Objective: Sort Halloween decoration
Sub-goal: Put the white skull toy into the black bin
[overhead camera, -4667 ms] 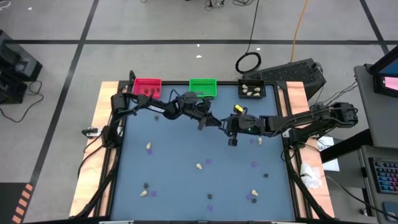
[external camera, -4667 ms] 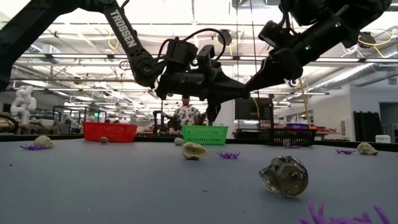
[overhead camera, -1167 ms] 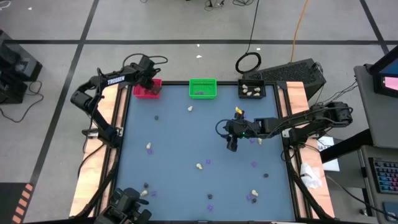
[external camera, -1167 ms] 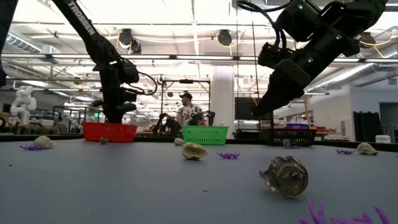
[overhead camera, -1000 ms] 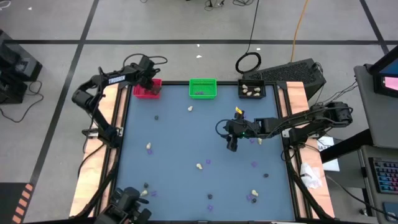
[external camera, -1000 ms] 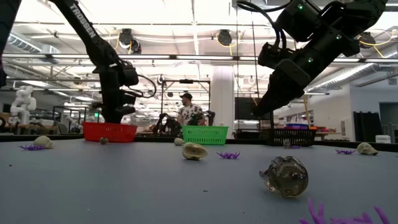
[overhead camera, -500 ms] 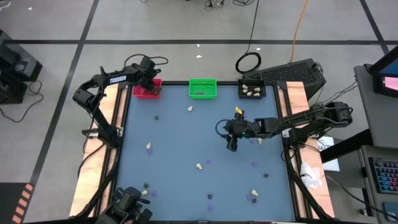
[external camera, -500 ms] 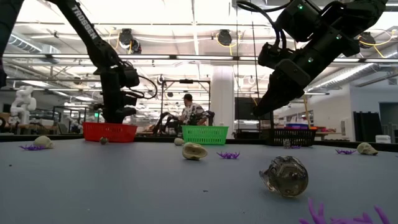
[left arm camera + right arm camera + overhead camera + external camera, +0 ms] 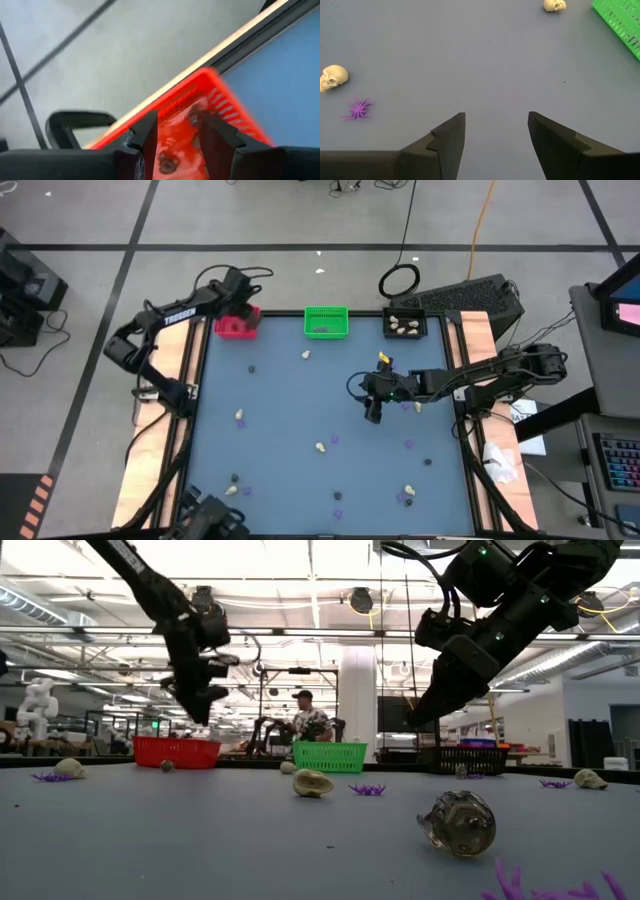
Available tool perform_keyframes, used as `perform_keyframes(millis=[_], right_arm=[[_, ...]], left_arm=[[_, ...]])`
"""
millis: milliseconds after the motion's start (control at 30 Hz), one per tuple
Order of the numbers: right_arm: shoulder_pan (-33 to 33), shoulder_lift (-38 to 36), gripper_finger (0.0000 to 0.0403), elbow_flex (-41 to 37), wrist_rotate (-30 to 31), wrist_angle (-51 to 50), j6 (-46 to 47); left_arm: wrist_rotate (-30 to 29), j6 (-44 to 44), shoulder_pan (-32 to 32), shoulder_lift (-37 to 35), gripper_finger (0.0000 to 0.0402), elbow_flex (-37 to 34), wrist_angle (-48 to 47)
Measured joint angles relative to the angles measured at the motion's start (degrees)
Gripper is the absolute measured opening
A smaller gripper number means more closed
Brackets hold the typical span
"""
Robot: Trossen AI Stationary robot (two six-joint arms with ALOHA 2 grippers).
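1. Over the red bin (image 9: 236,323) at the table's far-left corner, the left gripper (image 9: 176,131) is hanging with its jaws parted and gripping nothing.
2. Dark grey lumps (image 9: 165,163) are lying inside that bin, right beneath the gap between those jaws.
3. Out toward mid-table, the right gripper (image 9: 496,131) is hovering above bare blue mat, jaws spread wide and holding nothing.
4. A cream skull (image 9: 333,77) and a spidery purple bit (image 9: 357,109) are sitting well off to one side of those jaws, touching neither finger.
5. More trinkets are lying scattered across the table (image 9: 290,415), with cream ones showing in the black bin (image 9: 405,325).
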Motion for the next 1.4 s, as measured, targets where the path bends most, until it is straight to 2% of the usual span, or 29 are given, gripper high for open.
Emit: perform_keyframes(millis=[167, 500, 733, 1000, 1100, 1233, 1333, 1400], right_arm=[[0.0, 0.0, 0.0208, 0.0, 0.0, 0.0, 0.0], [0.0, 0.0, 0.0208, 0.0, 0.0, 0.1, -0.1], [0.0, 0.0, 0.0208, 0.0, 0.2, 0.6, 0.2], [0.8, 0.0, 0.0200, 0.0, 0.0, 2.4, 2.7], [1.9, 0.0, 0.0172, 0.0, -0.1, 3.9, 2.6], [3.0, 0.0, 0.0101, 0.0, 0.0, 5.1, 3.0], [3.8, 0.0, 0.0038, 0.0, 0.0, 6.0, 4.5], [4.6, 0.0, 0.0010, 0.0, 0.0, 6.4, 4.9]], left_arm=[[0.0, -1.4, -5.2, -5.0, 0.0132, -2.9, 6.0], [0.3, -3.5, -17.5, -15.3, 0.0132, -18.0, 24.8], [2.1, -6.1, -25.6, -17.1, 0.0132, -27.0, 39.1], [9.8, -6.2, -30.9, -17.1, 0.0132, -35.9, 60.6], [12.6, -6.3, -32.1, -17.1, 0.0132, -39.3, 68.3], [14.1, -6.3, -33.3, -17.1, 0.0132, -42.6, 75.7], [14.2, -6.3, -33.7, -17.1, 0.0132, -43.8, 77.3], [14.2, -6.2, -33.7, -17.1, 0.0132, -43.8, 76.9]])
